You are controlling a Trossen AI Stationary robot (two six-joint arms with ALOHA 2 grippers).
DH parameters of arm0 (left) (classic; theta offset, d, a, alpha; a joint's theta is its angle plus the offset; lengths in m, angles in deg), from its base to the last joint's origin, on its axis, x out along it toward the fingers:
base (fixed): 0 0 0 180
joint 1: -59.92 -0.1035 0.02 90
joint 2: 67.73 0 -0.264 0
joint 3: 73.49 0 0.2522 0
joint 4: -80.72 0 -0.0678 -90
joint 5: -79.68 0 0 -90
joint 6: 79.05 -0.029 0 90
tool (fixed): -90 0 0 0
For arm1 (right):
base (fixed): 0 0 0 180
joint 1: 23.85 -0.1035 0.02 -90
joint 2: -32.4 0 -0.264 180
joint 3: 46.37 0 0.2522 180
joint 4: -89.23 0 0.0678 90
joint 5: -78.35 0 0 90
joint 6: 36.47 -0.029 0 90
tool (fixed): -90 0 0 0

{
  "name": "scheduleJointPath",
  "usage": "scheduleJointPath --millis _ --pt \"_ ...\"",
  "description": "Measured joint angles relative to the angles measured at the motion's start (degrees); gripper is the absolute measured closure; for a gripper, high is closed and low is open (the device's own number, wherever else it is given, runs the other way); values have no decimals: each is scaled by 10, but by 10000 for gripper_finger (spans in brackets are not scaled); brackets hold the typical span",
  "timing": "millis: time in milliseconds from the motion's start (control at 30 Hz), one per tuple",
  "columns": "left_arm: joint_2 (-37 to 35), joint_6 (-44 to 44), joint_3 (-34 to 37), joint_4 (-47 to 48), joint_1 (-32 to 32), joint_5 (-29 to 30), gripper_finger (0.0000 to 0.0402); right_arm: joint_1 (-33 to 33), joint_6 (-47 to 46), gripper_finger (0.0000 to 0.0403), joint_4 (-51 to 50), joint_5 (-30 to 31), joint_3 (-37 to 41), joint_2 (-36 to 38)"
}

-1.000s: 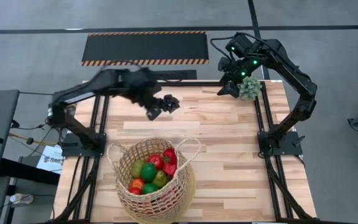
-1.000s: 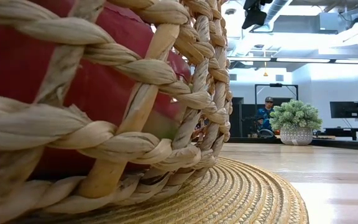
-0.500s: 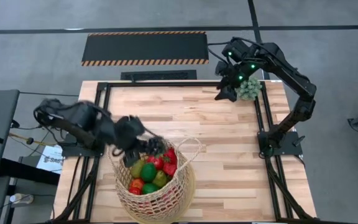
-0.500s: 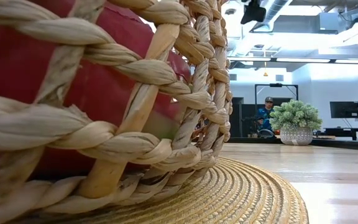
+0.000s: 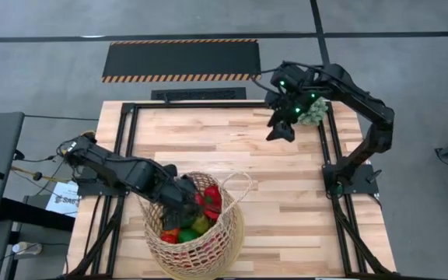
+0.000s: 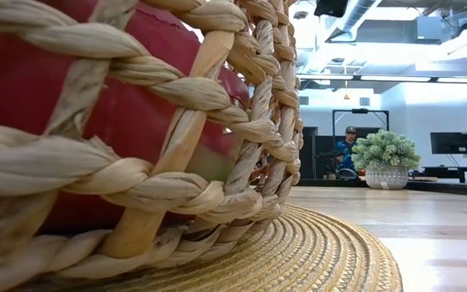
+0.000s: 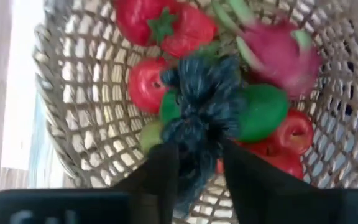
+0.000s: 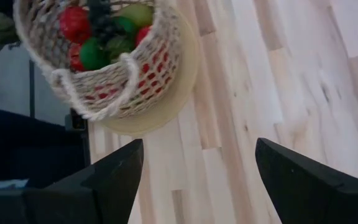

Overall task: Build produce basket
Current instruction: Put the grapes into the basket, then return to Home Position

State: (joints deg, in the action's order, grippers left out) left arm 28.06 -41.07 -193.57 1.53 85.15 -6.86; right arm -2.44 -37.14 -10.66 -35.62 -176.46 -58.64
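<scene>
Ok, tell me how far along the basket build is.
Mostly done: the basket already holds red and green fruit. In hand: the left gripper, over the basket, is opening to let go of the dark grape bunch. Left: dropping it. The right gripper waits open, far side.

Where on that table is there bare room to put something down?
Bare wood lies across the middle, between the basket and the right end effector, and along the table's right side. The basket is crowded with fruit, the left end effector over it.
</scene>
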Motion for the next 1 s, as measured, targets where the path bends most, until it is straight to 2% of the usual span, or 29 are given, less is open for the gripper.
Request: scheduleJointPath --millis 200,300,400,467,567,633,733,867,1000 --pt "0 8 -9 6 -6 -3 189 -37 -6 76 10 -1 -2 22" --pt "-2 13 -62 7 -21 -36 152 -54 -1 76 31 -1 -30 50" --pt "-2 3 -140 6 -39 -50 131 -55 48 76 41 3 -80 89" --pt "-2 -15 -203 9 -54 -26 124 -46 87 76 43 40 -116 114" --pt "-6 -65 -289 12 -85 27 122 -28 151 76 42 134 -157 150" --pt "-56 -116 -253 -43 -112 65 123 -18 160 76 40 182 -170 175" --pt "-117 -140 -215 -71 -137 102 123 2 171 76 54 208 -174 205" --pt "-168 -189 -196 -87 -156 140 123 42 168 76 68 209 -173 242" --pt "-249 -226 -142 -145 -185 140 123 65 153 76 62 182 -142 282"
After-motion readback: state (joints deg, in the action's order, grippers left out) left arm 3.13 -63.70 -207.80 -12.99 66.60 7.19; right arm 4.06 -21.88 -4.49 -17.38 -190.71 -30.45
